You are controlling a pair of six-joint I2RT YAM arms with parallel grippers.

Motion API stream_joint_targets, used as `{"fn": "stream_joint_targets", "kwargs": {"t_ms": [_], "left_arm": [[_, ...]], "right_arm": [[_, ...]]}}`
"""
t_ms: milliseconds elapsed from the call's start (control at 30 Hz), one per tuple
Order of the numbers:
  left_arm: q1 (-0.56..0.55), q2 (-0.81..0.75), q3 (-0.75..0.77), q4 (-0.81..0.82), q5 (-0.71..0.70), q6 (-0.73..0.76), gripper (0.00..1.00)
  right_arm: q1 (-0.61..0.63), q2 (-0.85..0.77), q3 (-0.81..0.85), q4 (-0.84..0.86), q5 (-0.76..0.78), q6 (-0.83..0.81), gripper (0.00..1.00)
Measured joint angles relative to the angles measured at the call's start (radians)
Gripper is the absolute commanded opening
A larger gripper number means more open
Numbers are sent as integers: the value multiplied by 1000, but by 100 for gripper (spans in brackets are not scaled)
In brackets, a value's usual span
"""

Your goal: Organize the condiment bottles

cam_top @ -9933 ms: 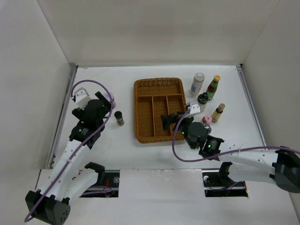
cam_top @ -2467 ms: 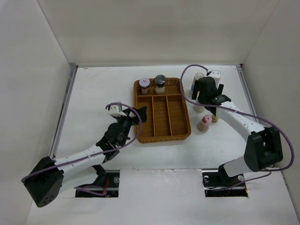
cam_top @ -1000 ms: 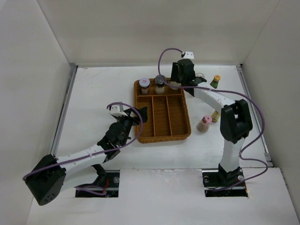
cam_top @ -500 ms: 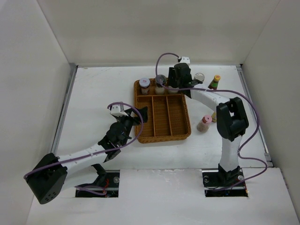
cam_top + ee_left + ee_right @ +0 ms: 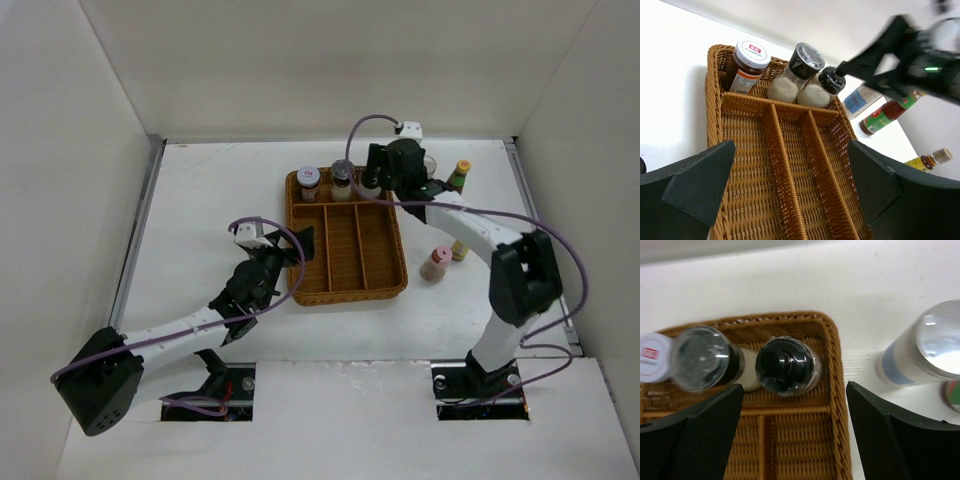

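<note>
Jars abreast, far compartment of wicker tray

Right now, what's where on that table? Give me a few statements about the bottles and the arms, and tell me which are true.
1. The white-lidded dark jar, the clear grey-lidded shaker and the black-lidded jar all stand in the short far compartment of the brown wicker tray. True.
2. The small pink-capped bottle stands inside the tray. False: it stands on the white table, right of the tray.
3. The right end effector is shut on the black-lidded jar. False: it is open, fingers spread wide of that jar.
4. The tray's three long compartments hold nothing. True.
</note>
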Motion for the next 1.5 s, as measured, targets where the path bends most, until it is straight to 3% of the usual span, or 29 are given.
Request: {"fn": "stream_joint_targets", "kwargs": {"t_ms": [100, 167, 200, 267, 300, 333, 400, 533, 700, 833, 967, 1200, 1500], "left_arm": [[0, 2, 19, -29, -1, 1, 94], [-1, 2, 53, -69, -5, 0, 84], [-2, 1, 77, -96, -11, 1, 74], [-1, -11, 126, -161, -27, 1, 54], [2, -26, 150, -202, -36, 3, 47], [6, -44, 169, -245, -47, 4, 43], [31, -101, 211, -365, -73, 7, 46], [138, -207, 306, -620, -117, 6, 70], [258, -164, 429, -846, -146, -1, 74], [291, -21, 450, -936, -122, -3, 83], [296, 122, 450, -984, -69, -2, 84], [313, 224, 450, -988, -26, -3, 81], [307, 231, 447, -987, -14, -16, 70]], "right_arm": [[2, -182, -109, 29, 24, 0, 89], [5, -333, -206, 72, 40, 4, 80], [10, -414, -265, 105, 47, 8, 67], [30, -563, -387, 169, 64, 18, 33], [47, -630, -451, 203, 72, 33, 23], [72, -700, -524, 232, 79, 53, 20], [137, -813, -658, 276, 86, 93, 22], [251, -940, -857, 310, 88, 150, 50], [282, -970, -989, 367, 88, 177, 65], [283, -993, -1038, 396, 87, 184, 70], [288, -1030, -1039, 415, 86, 185, 71], [296, -1041, -1039, 439, 84, 188, 72], [301, -1010, -1039, 439, 84, 190, 73]]}}
